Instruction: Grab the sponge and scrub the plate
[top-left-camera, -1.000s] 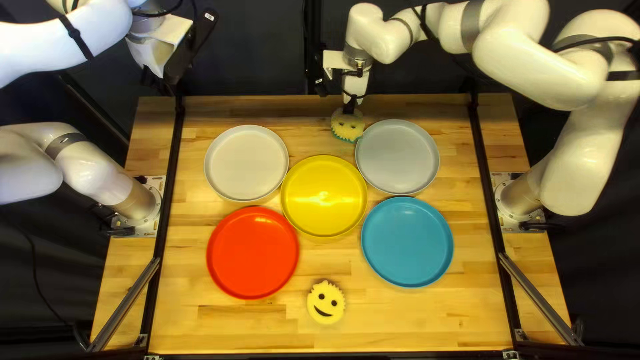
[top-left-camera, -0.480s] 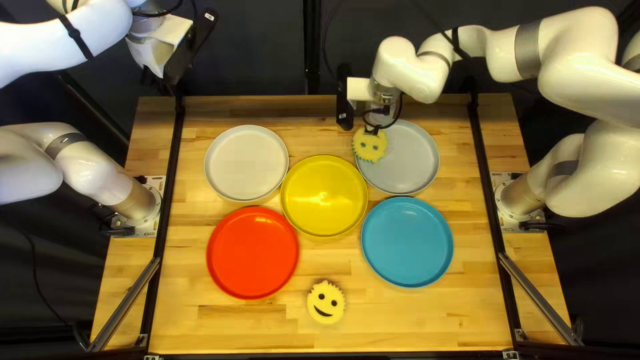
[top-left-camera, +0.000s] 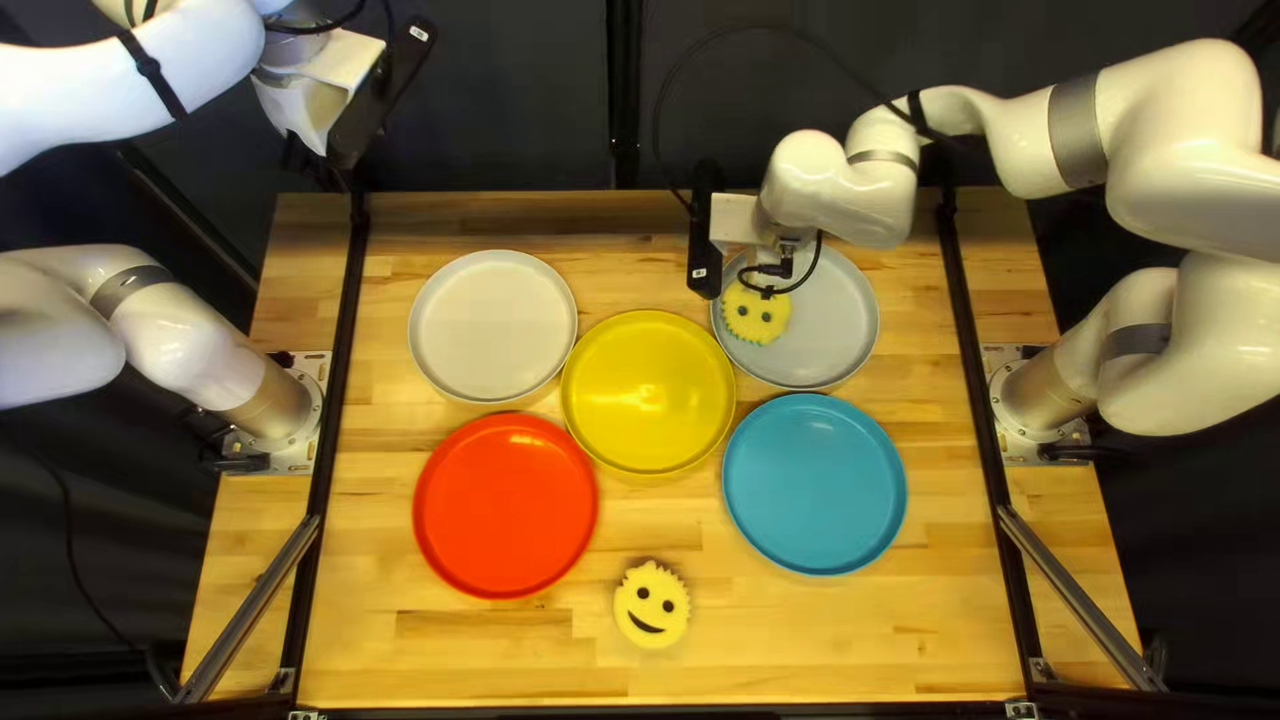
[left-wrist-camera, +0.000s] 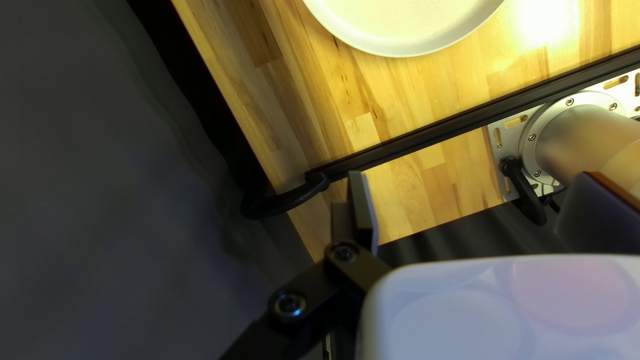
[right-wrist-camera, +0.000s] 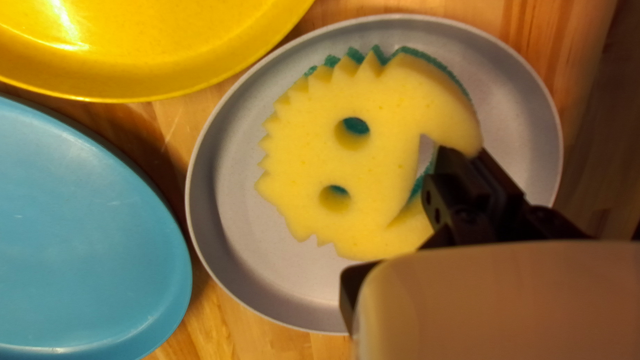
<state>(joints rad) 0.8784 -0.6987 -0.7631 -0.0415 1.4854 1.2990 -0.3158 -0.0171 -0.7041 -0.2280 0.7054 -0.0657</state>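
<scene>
Sponge (top-left-camera: 755, 319) and right gripper (top-left-camera: 766, 288) shifted inward over the grey plate (top-left-camera: 834, 320)

Half a second before, the sponge had overlapped the plate's rim near the yellow plate (top-left-camera: 648, 394); since then it had moved nearer the table's near edge and farther within the rim. My right gripper had its two fingers (right-wrist-camera: 441, 167) drawn together on the sponge, one inside the cut-out mouth and one against the outer edge, with a strip of yellow foam pinched between them. The green layer lay beneath (it peeked through both eyeholes). Whether the sponge touched the plate, I could not tell.

My left gripper (top-left-camera: 315, 118) hung at the table's far left corner, fingers spread wide, holding nothing. The white plate (top-left-camera: 494, 327) stood beside the yellow one, with the red plate (top-left-camera: 504, 507) and blue plate (top-left-camera: 814, 484) closer to the near edge. A second sponge (top-left-camera: 652, 604) lay face up between and nearer than those two.
</scene>
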